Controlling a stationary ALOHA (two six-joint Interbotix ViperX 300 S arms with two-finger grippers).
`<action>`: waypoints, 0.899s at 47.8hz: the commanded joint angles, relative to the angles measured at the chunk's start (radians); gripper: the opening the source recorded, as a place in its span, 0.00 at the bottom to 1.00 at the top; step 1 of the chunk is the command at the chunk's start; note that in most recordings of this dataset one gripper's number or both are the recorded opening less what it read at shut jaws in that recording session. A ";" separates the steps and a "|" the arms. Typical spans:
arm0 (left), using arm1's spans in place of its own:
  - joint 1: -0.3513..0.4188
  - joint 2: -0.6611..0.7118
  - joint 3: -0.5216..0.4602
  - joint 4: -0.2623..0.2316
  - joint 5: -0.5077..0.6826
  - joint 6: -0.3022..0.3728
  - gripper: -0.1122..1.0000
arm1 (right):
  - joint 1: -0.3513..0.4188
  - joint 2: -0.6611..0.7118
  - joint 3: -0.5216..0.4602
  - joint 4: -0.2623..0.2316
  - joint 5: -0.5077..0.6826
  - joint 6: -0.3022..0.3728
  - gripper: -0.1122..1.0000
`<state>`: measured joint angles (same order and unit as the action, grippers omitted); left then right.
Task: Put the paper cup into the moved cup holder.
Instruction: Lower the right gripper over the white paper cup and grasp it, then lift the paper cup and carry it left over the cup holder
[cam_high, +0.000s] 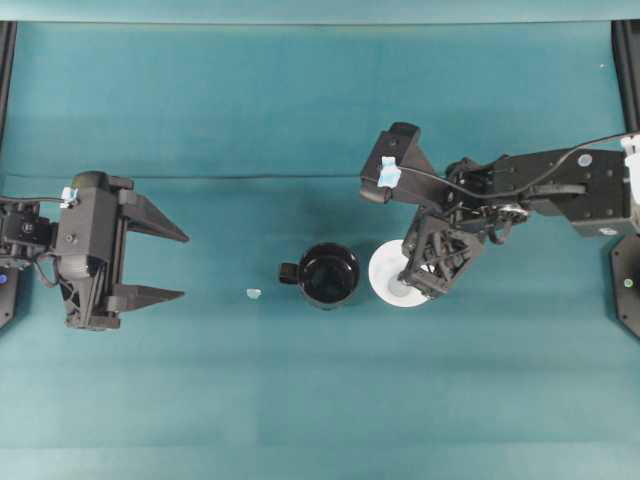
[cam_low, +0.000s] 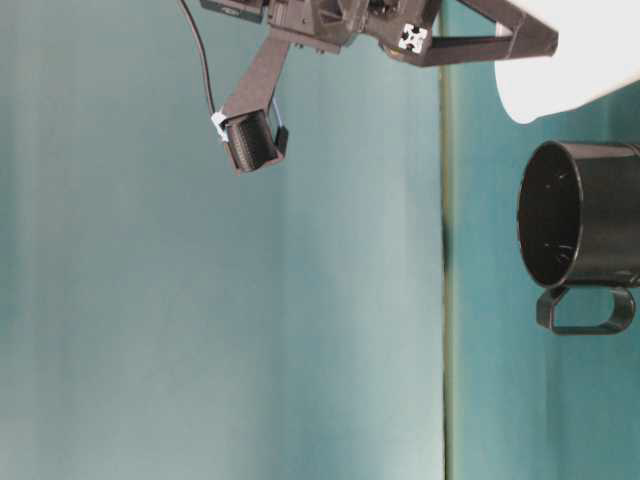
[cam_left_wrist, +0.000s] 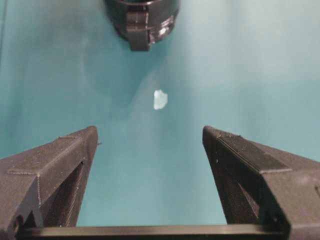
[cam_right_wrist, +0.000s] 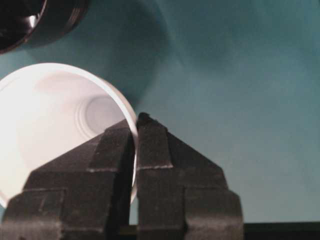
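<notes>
Teal tabletop, two black arms.
Right gripper pinches the paper cup rim beside the cup holder; left gripper sits wide open, holding nothing.

A: The overhead view is evenly lit and sharp; soft shadows pool around the cup holder on the teal table.

B: The right wrist view is dimmer. The paper cup glares almost blown-out white and the near fingers look soft. The table-level view appears turned sideways.
</notes>
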<state>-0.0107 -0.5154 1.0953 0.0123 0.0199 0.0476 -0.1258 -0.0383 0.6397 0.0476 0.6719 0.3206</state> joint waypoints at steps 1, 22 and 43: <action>-0.002 0.000 -0.014 0.003 -0.005 0.002 0.86 | -0.012 -0.054 -0.031 0.015 0.037 0.006 0.02; -0.002 0.002 -0.014 0.002 -0.005 0.002 0.86 | -0.038 -0.117 -0.276 0.017 0.311 0.000 0.02; -0.002 0.002 -0.014 0.003 -0.005 0.002 0.86 | -0.015 -0.063 -0.353 0.017 0.258 0.003 0.02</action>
<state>-0.0107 -0.5108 1.0953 0.0123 0.0184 0.0476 -0.1488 -0.0982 0.3191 0.0614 0.9465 0.3206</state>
